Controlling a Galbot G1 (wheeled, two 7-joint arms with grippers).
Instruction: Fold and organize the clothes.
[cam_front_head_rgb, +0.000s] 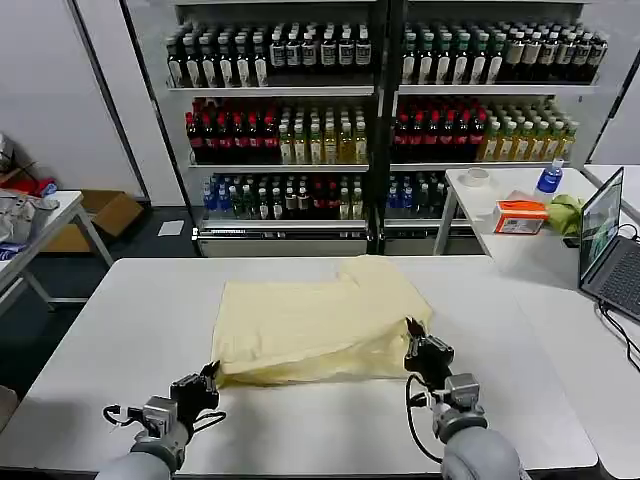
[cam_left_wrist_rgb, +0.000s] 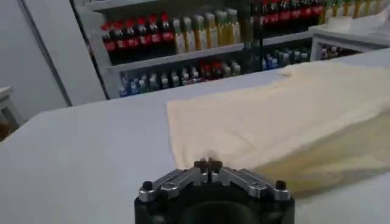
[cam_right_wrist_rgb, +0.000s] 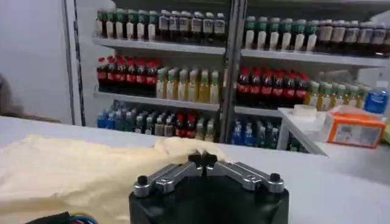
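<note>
A pale cream-yellow T-shirt (cam_front_head_rgb: 318, 322) of thin, soft fabric is spread across the middle of a smooth white table (cam_front_head_rgb: 110, 340), partly folded so that a doubled, softly rumpled layer runs along its near edge and a bunched fold rises at its far right corner. The left gripper (cam_front_head_rgb: 210, 376) is held low at the shirt's near left corner; in the left wrist view its fingertips (cam_left_wrist_rgb: 208, 165) are seen pressed together, and the hem of the cloth (cam_left_wrist_rgb: 268, 128) lies right at them, though whether any fabric is pinched between them cannot be told. The right gripper (cam_front_head_rgb: 414, 333) is placed at the shirt's near right edge, its black fingers likewise drawn together in the right wrist view (cam_right_wrist_rgb: 202, 161), with the cream fabric (cam_right_wrist_rgb: 67, 170) lying just beside and behind them; a grip on the cloth cannot be confirmed. Behind the table, metal shelving (cam_front_head_rgb: 380, 90) is stacked with rows of dark, red, yellow and green bottles. On a side table to the right are seen an orange-and-white box (cam_front_head_rgb: 520, 216), a blue-capped bottle (cam_front_head_rgb: 549, 178), a green cloth (cam_front_head_rgb: 566, 212) and an open laptop (cam_front_head_rgb: 606, 240). A cardboard box (cam_front_head_rgb: 100, 215) rests on the floor at the left.
</note>
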